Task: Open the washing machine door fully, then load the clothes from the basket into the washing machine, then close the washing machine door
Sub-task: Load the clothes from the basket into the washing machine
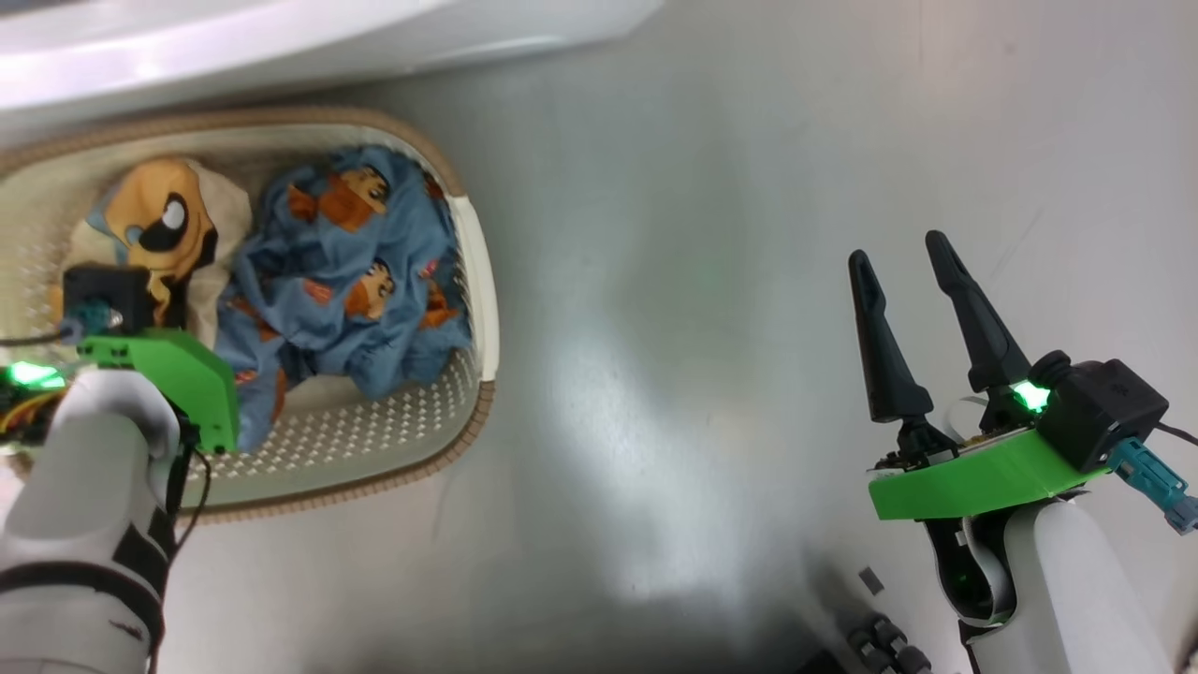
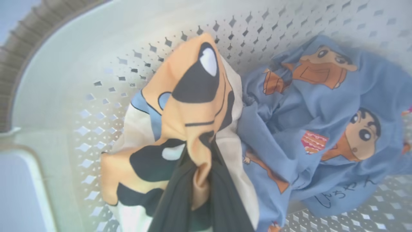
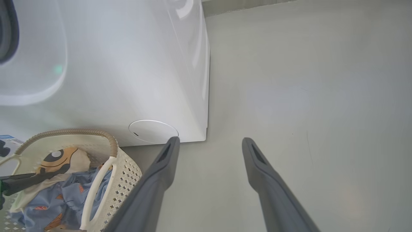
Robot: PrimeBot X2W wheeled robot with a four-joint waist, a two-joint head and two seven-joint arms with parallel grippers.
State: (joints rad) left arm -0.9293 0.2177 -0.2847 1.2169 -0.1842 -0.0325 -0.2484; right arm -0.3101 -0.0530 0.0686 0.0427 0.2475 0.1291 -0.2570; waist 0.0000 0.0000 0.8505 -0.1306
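- Your left gripper (image 2: 199, 154) is down inside the basket (image 1: 485, 309). Both fingers are pinched tight on a fold of the cream garment (image 2: 193, 96), the one with the orange-black cartoon face.
- The blue garment (image 1: 346, 271) lies crumpled right beside it in the basket, touching the cream one, with nothing gripping it.
- The basket sits on the grey floor (image 1: 711, 281), just in front of the white washing machine (image 3: 128, 64), near its lower front corner.
- Your right gripper (image 1: 898, 251) hangs over bare floor, well off to the right of the basket, fingers spread wide apart and holding nothing.
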